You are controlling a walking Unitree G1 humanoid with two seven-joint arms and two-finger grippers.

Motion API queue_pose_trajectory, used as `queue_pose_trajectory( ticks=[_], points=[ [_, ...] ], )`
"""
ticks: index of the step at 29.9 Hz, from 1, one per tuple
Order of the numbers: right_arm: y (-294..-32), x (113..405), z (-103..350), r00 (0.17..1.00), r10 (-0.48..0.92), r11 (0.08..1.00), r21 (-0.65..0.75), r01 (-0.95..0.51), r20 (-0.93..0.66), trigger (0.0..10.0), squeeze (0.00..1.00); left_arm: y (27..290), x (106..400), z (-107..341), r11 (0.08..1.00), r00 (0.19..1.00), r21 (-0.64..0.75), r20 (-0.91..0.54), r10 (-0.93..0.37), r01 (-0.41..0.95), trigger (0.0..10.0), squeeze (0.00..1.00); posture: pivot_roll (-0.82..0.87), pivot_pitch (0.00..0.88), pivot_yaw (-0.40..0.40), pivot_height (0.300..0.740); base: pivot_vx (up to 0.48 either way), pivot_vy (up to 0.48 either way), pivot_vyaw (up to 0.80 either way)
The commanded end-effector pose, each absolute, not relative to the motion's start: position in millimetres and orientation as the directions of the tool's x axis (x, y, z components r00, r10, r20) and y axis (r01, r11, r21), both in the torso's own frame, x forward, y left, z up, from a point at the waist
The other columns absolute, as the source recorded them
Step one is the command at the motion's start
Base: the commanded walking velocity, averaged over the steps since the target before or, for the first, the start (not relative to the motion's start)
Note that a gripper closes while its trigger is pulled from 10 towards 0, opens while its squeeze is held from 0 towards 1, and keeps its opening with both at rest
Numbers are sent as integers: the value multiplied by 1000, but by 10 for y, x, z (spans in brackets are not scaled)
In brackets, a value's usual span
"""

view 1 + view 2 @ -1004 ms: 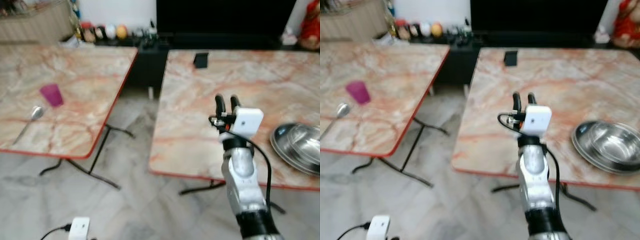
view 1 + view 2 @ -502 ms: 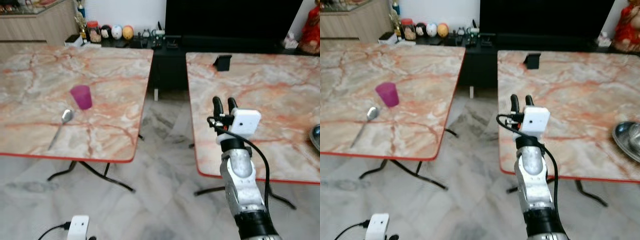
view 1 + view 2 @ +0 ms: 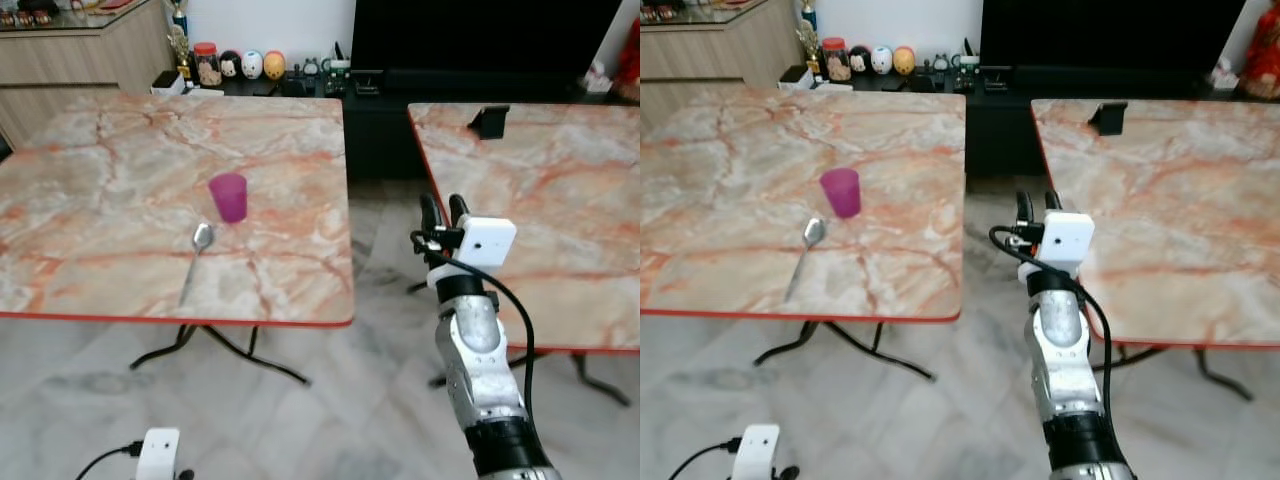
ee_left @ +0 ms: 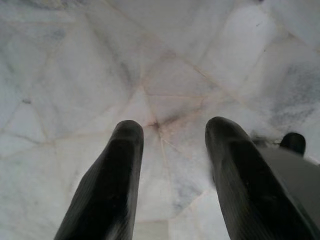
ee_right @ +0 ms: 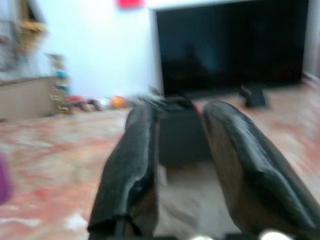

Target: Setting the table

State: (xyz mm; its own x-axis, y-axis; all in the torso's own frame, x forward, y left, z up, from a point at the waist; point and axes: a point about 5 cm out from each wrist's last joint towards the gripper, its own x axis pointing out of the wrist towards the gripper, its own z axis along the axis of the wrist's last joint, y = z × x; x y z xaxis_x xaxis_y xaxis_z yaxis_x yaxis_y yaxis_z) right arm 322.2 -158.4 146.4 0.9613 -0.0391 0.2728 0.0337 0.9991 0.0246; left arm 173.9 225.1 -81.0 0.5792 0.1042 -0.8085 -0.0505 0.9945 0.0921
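Two marble-patterned counters with red edging stand side by side with a strip of pale floor (image 3: 380,330) between them. On the left counter (image 3: 100,200) a purple cup (image 3: 228,196) stands upright, and a spoon (image 3: 196,256) lies just beside it on the nearer side, bowl end toward the cup, handle pointing to the counter's near edge. The right counter (image 3: 560,200) carries a small dark object (image 3: 489,121) near its far edge.

The right gripper (image 3: 444,209) is raised at the gap between the counters, by the right counter's near corner, its fingers (image 5: 137,165) pointing forward, slightly apart and empty. The left gripper (image 4: 170,165) hangs low over the marble floor, fingers spread apart, holding nothing. Beyond the counters are a dark screen (image 3: 480,40) and a low shelf with small ornaments (image 3: 250,66).
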Motion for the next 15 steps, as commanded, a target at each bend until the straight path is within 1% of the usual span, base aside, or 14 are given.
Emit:
queue_pose_trajectory(
  ticks=[1, 15],
  points=[
    [-1540, 3245, 1545, 954, -30, 999, 36, 20, 299, 10000, 0, 2301, 1728, -805, 993, 573, 105, -811, 118, -55, 10000, 0, -30, 0, -5, 740, 0, 458, 0],
    [-1531, 3248, 1520, 958, -26, 999, 45, 14, 287, 10000, 0, 2306, 1729, -803, 993, 573, 108, -811, 117, -51, 10000, 0, -29, 0, -2, 740, 0, 457, 0]
  ],
)
